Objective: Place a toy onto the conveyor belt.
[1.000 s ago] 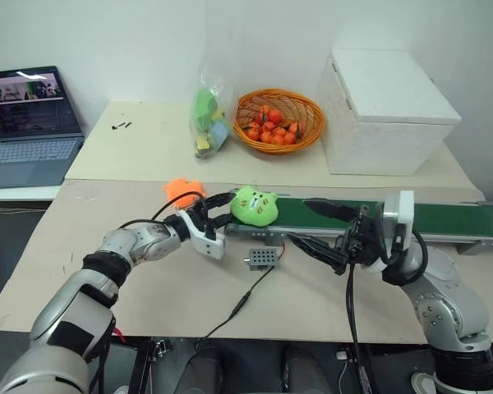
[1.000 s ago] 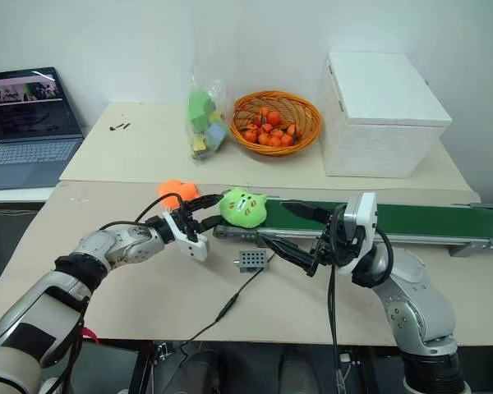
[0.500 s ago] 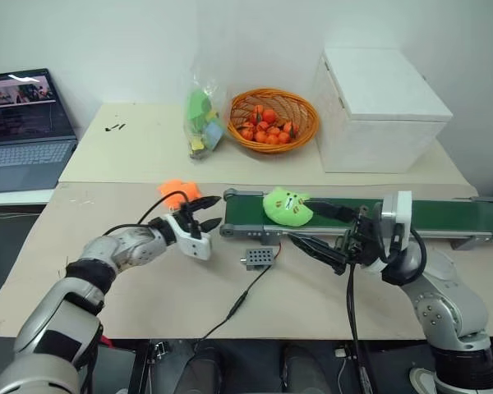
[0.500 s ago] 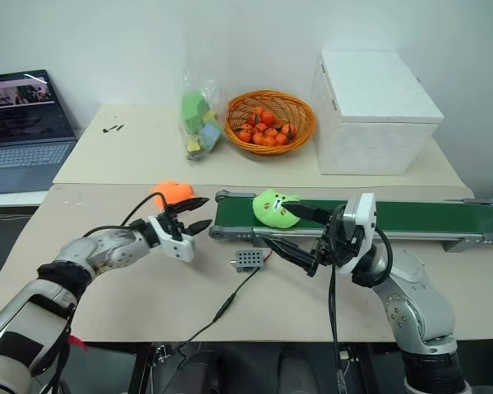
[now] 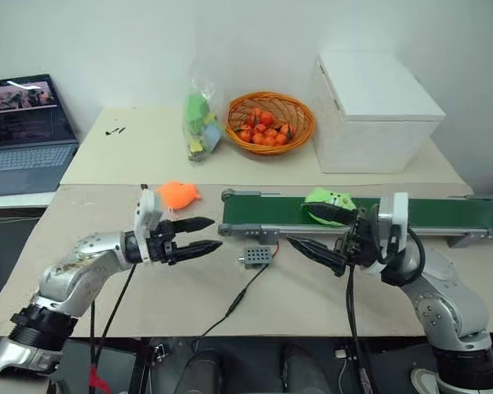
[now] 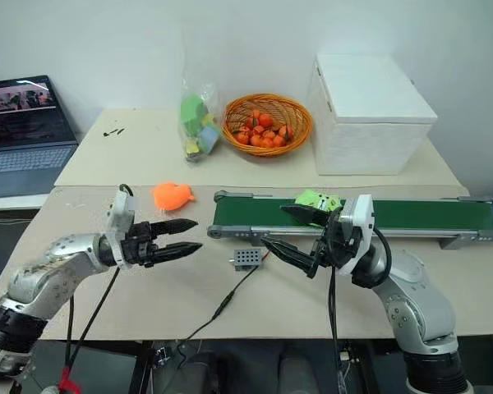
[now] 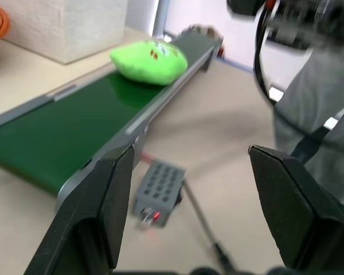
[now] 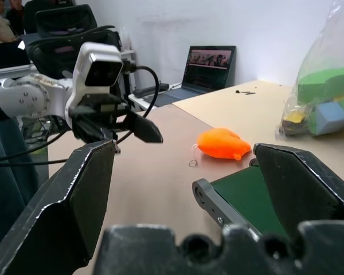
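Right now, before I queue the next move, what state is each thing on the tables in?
toy: lying on the belt, free of both grippers
conveyor belt: carrying the toy
left gripper: open, empty, short of the belt's end
right gripper: open, empty
orange plush: lying on the table, untouched
laptop: lid up, screen lit
white box: lid closed
basket: filled with small orange fruit
toy bag: standing upright

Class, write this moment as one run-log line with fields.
toy: lying on conveyor belt | left gripper: open, empty, off the belt | right gripper: open, empty | orange toy: on table
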